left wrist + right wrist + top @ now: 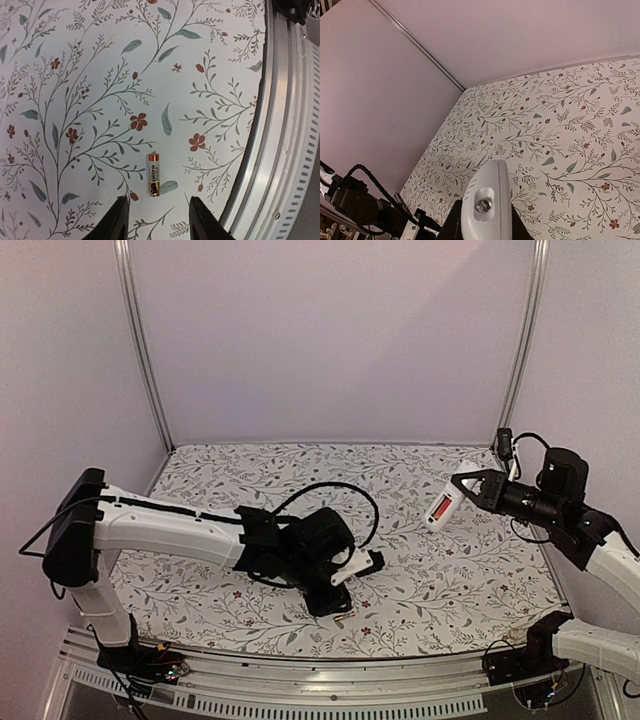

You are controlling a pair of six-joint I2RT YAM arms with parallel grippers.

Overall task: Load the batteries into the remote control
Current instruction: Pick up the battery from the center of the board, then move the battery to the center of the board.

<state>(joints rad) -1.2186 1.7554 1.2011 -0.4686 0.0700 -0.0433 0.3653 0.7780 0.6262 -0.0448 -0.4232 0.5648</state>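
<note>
Battery: a small dark cell with yellow lettering and a copper-coloured end is lying flat on the table, near the metal rail at the near edge. Its long axis is running roughly away from the left pincer. That pincer is hovering just short of the cell with its fingers standing apart, wider than the cell, and nothing between them. The remote is being held off the table on the right side, well apart from the battery. The right pincer is clamping one end of it, and the right wrist view is showing the white end with its screw between the fingers. A red patch is showing on the remote's face. Whether that is another cell sitting in the recess cannot be told.

Handling judgement: the battery is appearing light, rigid and smooth-skinned, and being round it is likely to roll or squirt sideways if pinched off-centre. The best hold is looking to be across the middle of the barrel, fingers squarely either side, leaving both ends free for seating. The table's patterned covering is offering little to stop rolling, and the nearby rail is posing a risk of loss. The remote is appearing light, stiff plastic. Being gripped by one end, it is likely to pivot under pressing force.
</note>
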